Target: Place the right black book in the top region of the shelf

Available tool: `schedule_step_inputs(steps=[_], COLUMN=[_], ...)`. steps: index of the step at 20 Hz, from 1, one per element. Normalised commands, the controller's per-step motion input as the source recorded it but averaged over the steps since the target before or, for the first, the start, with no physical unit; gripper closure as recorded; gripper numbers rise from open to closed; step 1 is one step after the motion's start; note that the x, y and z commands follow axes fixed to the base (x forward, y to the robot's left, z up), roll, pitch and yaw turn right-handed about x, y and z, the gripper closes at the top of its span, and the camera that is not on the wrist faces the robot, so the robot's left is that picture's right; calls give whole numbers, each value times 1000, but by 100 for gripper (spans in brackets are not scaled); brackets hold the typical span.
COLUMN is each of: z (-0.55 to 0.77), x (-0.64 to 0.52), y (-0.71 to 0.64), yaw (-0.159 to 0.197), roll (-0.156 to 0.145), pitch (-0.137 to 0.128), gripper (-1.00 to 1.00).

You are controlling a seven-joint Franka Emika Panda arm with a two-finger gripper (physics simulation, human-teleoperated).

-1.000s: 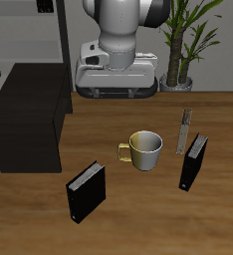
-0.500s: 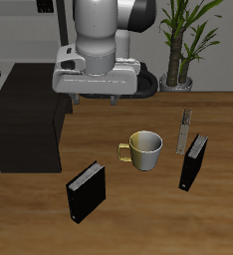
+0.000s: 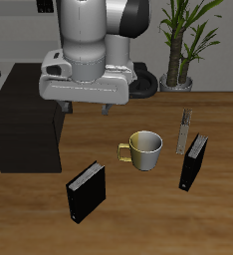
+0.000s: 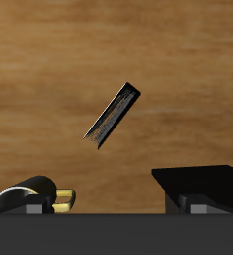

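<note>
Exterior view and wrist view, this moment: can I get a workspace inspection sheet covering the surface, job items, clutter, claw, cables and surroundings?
Surface: wooden table, no spills or damage seen.
Job's things: right black book standing upright near the front edge, untouched, and also seen from above in the wrist view; shelf low and black, with nothing on top.
Clutter: cream mug mid-table; second black book upright beside it; thin grey upright item just behind that book.
Claw: open, empty, above the table and farther back than the right black book.
Cables: nothing seen.
Surroundings: potted plant and tall dark rack behind the table.
</note>
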Motion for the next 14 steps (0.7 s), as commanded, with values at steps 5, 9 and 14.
schedule_step_inputs(steps=[5, 9, 14], z=[-105, -238, -345], x=[214, 260, 228], y=[-27, 4, -51], yaw=[-39, -66, -70], roll=[14, 20, -8], pitch=[-68, -46, -36], gripper=[-100, -100, -100])
